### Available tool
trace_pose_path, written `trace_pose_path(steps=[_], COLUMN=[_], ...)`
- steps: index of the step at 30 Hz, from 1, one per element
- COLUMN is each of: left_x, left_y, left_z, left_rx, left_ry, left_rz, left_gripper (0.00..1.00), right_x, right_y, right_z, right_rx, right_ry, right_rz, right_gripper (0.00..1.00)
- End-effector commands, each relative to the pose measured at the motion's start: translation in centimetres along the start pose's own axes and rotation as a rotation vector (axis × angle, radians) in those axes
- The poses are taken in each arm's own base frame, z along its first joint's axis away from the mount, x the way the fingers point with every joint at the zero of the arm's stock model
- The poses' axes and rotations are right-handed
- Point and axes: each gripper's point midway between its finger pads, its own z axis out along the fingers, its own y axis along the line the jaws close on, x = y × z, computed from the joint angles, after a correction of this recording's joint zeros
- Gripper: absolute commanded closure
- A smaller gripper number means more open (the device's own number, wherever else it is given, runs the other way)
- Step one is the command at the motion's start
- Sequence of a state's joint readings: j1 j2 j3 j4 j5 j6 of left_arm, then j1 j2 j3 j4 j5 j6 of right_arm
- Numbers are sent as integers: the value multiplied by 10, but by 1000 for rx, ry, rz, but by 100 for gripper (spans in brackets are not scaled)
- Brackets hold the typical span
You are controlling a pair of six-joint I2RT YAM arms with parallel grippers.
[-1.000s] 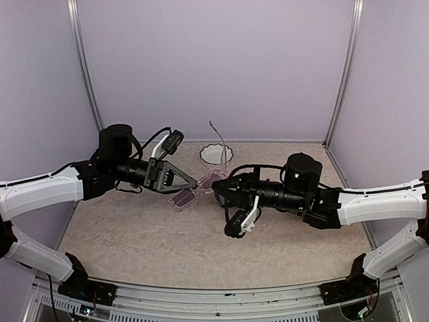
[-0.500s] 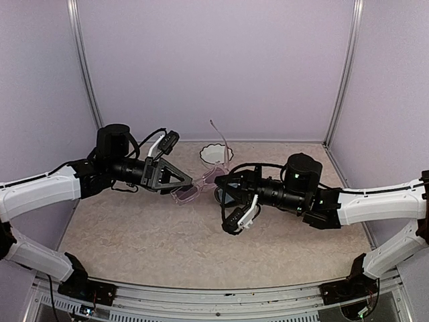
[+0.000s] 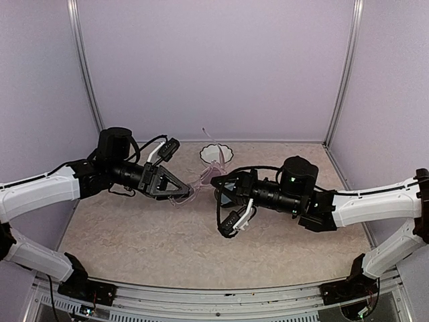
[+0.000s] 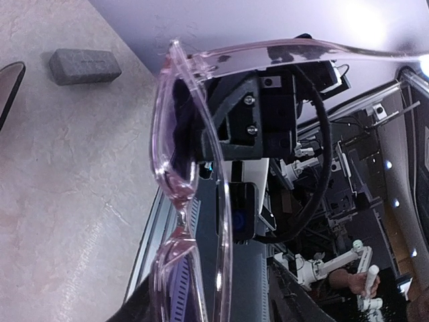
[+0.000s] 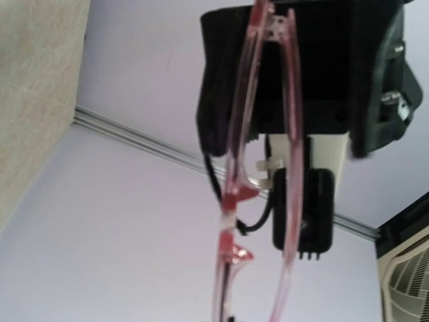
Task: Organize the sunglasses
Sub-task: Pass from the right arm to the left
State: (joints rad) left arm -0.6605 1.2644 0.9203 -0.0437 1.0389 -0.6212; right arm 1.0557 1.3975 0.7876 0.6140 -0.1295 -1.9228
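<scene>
The pale pinkish-clear glasses (image 3: 201,178) hang in the air between my two grippers, above the middle of the table. One temple arm (image 3: 212,142) sticks up toward the back wall. My left gripper (image 3: 185,192) is closing on the glasses' left end, and my right gripper (image 3: 218,182) is shut on their right end. The left wrist view shows the frame (image 4: 175,181) running up to the right gripper. The right wrist view shows the frame (image 5: 231,201) running up to the left gripper (image 5: 301,67). The round dark sunglasses cannot be made out.
A white scalloped round object (image 3: 216,154) sits on the table behind the glasses. In the left wrist view a grey speckled case (image 4: 85,66) lies shut on the table, and a dark curved edge (image 4: 8,90) shows at the left border.
The pinkish glasses are still up in the air. Both grippers shifted slightly with them, and the glasses turned more edge-on.
</scene>
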Motion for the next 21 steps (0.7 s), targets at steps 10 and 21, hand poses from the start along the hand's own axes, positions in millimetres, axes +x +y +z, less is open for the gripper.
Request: trace_pose_path(steps=[10, 21], left_x=[11, 5], left_y=[0, 3], left_z=[2, -3], left_rx=[29, 11], left_ry=[37, 9], left_rz=[1, -6], left_gripper=[77, 90], right_x=[2, 1], right_y=[0, 0], right_z=[4, -2], right_rx=[24, 32], right_ry=[51, 73], right_rz=[-84, -74], right_gripper=[100, 79])
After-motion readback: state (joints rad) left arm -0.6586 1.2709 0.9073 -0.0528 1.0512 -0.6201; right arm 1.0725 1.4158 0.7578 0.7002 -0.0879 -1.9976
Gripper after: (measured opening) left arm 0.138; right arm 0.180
